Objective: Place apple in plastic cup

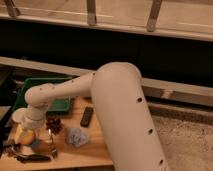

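The apple [24, 136], yellow-orange, sits at the left end of the wooden table [95, 150]. A sliver of the light-blue plastic cup [36, 144] shows against the apple's lower right; whether the apple is inside it or beside it I cannot tell. My gripper [28, 129] comes down from the cream forearm right above the apple and is mostly hidden by the wrist.
A cream-white round container [19, 116] stands just behind the apple. Dark red grapes [54, 123], a black remote [87, 116], a crumpled grey-blue wrapper [77, 136], a small utensil [52, 146] and a dark tool [29, 158] lie on the table. A green tray [55, 104] sits behind.
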Tool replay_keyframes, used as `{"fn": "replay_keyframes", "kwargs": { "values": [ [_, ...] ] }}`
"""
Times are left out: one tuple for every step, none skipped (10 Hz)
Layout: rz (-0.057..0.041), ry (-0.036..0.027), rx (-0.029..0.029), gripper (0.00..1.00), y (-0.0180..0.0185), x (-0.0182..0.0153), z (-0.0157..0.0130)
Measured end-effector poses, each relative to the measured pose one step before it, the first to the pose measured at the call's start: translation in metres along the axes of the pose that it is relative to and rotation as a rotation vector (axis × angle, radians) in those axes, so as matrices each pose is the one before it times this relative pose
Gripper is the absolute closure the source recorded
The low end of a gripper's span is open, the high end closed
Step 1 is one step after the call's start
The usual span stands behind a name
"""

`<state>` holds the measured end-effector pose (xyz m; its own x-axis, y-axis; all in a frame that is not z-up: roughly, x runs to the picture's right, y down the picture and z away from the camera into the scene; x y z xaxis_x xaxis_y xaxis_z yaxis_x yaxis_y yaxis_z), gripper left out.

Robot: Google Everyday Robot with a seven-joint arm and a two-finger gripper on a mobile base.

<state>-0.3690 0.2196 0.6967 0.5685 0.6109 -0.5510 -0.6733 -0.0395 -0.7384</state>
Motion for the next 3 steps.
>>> {"fn": "replay_keyframes", "kwargs": {
  "values": [
    [0.00049, -0.00021, -0.00008, 0.20, -0.00038, 0.00010, -0.00019],
    [0.00010, 0.00000, -0.00103, 0.20, 0.00046, 0.00004, -0.00009],
    [-0.00112, 0.00054, 0.00002, 0.20, 0.00058, 0.00008, 0.00032]
  ]
}}
